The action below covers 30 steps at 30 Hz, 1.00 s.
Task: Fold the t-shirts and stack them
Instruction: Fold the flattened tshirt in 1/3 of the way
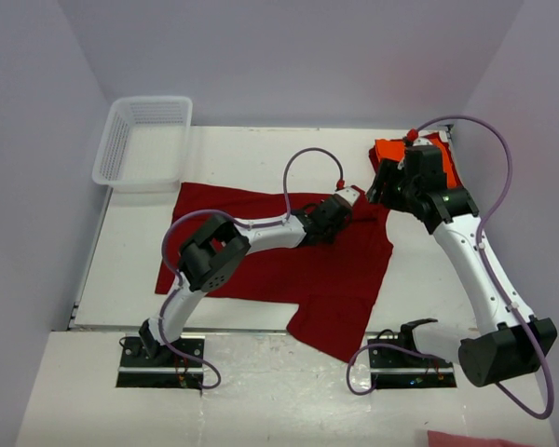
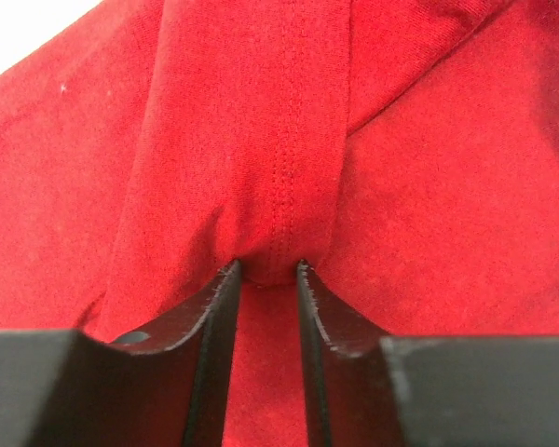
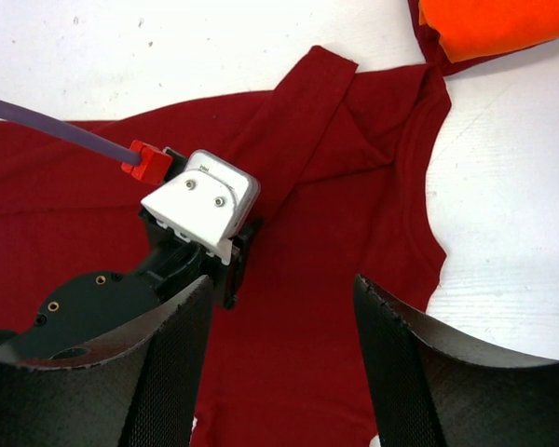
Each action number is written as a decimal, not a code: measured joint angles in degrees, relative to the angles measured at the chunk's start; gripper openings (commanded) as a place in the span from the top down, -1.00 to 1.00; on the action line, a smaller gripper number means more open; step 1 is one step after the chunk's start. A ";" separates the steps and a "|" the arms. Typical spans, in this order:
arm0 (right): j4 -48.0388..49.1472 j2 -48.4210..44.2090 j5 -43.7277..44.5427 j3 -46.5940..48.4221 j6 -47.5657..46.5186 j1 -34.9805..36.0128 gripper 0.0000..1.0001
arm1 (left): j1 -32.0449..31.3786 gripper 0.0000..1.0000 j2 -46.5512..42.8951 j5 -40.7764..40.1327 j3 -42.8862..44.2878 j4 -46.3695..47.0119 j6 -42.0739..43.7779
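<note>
A dark crimson red t-shirt lies spread on the white table, its top right part rumpled. My left gripper reaches over that part. In the left wrist view its fingertips pinch a raised, stitched fold of the red t-shirt. My right gripper hovers open well above the same shirt, beside the left gripper's white camera housing, with nothing between its fingers. A bright orange t-shirt lies folded at the back right corner, partly under the right arm, and shows in the right wrist view as an orange patch.
A white plastic mesh basket stands at the back left corner. Purple cables loop above both arms. A pinkish cloth edge shows at the bottom right, off the table. Walls close in on the left, back and right.
</note>
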 measured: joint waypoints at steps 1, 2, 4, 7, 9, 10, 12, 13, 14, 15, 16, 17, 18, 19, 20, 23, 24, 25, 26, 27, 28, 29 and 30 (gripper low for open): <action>0.00 -0.07 -0.02 -0.13 -0.02 0.00 -0.26 | -0.04 0.44 0.17 -0.13 0.15 0.00 0.00; 0.00 -0.09 -0.04 -0.24 -0.02 0.00 -0.26 | -0.07 0.51 0.26 -0.20 0.33 0.00 0.00; 0.02 -0.09 -0.33 -0.46 -0.04 0.00 -0.26 | -0.11 0.65 0.31 -0.20 0.44 -0.04 0.02; 0.15 -0.07 -0.83 -1.11 -0.04 0.00 -0.26 | -0.11 0.78 0.31 -0.22 0.44 -0.09 0.09; 0.04 -0.02 -0.87 -1.40 -0.04 0.00 -0.25 | -0.11 0.88 0.33 -0.20 0.44 -0.09 0.13; 0.07 0.00 -0.87 -1.44 -0.04 0.00 -0.26 | -0.11 0.94 0.33 -0.22 0.46 -0.09 0.17; 0.07 -0.02 -0.87 -1.46 -0.07 0.00 -0.26 | -0.11 0.95 0.31 -0.22 0.46 -0.09 0.20; 0.09 0.00 -0.87 -1.46 -0.09 0.00 -0.27 | -0.11 0.95 0.31 -0.22 0.46 -0.09 0.20; 0.09 -0.02 -0.87 -1.46 -0.11 0.00 -0.27 | -0.11 0.94 0.31 -0.24 0.46 -0.09 0.20; 0.09 -0.02 -0.87 -1.46 -0.13 0.00 -0.27 | -0.13 0.93 0.31 -0.26 0.46 -0.09 0.20; 0.09 0.00 -0.87 -1.46 -0.15 0.00 -0.27 | -0.17 0.92 0.31 -0.28 0.46 -0.09 0.22; 0.09 0.00 -0.90 -1.46 -0.17 0.00 -0.27 | -0.22 0.91 0.31 -0.35 0.46 -0.09 0.22; 0.09 0.02 -0.90 -1.46 -0.17 0.00 -0.27 | -0.35 0.91 0.28 -0.37 0.46 -0.09 0.24; 0.09 0.07 -0.90 -1.46 -0.20 0.00 -0.27 | -0.37 0.91 0.24 -0.44 0.44 -0.17 0.26; 0.09 0.09 -0.90 -1.46 -0.20 0.00 -0.26 | -0.39 0.92 0.13 -0.57 0.46 -0.33 0.35; 0.09 0.15 -0.90 -1.49 -0.26 0.00 -0.27 | -0.50 1.00 -0.87 -1.05 0.07 -0.87 0.66; 0.07 0.22 -0.90 -1.49 -0.31 0.00 -0.27 | -0.52 1.00 -1.53 -1.22 -0.24 -1.07 0.92; 0.07 0.33 -0.87 -1.49 -0.33 0.00 -0.27 | -0.55 1.00 -2.36 -1.44 -0.61 -1.27 1.03; 0.09 0.48 -0.87 -1.49 -0.33 0.00 -0.27 | -0.61 1.00 -3.50 -1.68 -1.25 -1.31 1.05; 0.07 0.72 -0.87 -1.49 -0.33 0.00 -0.27 | -0.70 1.00 -4.74 -2.01 -1.88 -1.53 1.07; 0.07 0.94 -0.85 -1.49 -0.33 0.00 -0.27 | -0.81 1.00 -6.25 -2.38 -2.54 -1.77 1.07; 0.07 1.25 -0.85 -1.49 -0.33 0.00 -0.27 | -0.94 1.00 -7.61 -2.62 -3.10 -1.79 1.09; 0.04 1.53 -0.85 -1.49 -0.31 0.00 -0.27 | -1.09 1.00 -9.18 -2.86 -3.58 -1.99 1.09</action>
